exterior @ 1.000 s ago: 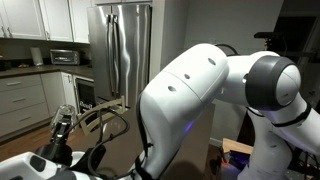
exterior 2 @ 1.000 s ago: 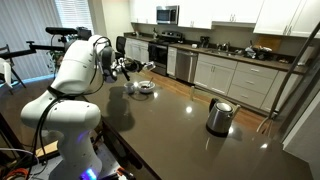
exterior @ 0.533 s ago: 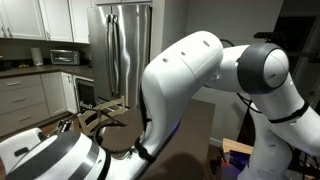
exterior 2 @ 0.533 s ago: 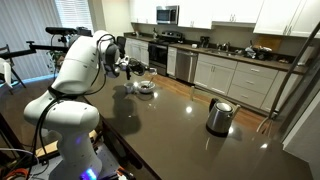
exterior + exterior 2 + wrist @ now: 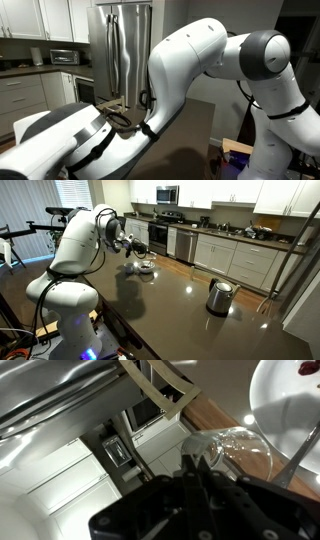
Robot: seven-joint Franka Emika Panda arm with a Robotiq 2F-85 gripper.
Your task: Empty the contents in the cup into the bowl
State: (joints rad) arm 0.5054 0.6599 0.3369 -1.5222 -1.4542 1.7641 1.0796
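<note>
In the wrist view my gripper point(image 5: 193, 462) is shut on the cup point(image 5: 240, 452), a clear glass lying tilted on its side, its mouth toward the white bowl point(image 5: 285, 415). A few dark reddish bits of the contents point(image 5: 306, 368) lie in the bowl at the frame's top edge. In an exterior view the gripper point(image 5: 137, 248) hangs just above and left of the bowl point(image 5: 146, 267) on the dark counter; the glass is too small to make out there. In the other exterior view my own arm hides the gripper, glass and bowl.
A steel kettle point(image 5: 218, 297) stands on the dark counter point(image 5: 170, 315), well to the right of the bowl. Kitchen cabinets and a stove run along the far wall. A steel fridge point(image 5: 125, 45) and a toaster oven point(image 5: 64, 56) show behind my arm.
My wrist has turned and the arm has swung across the exterior view, covering more of it. The gripper stays over the bowl with the glass tipped further.
</note>
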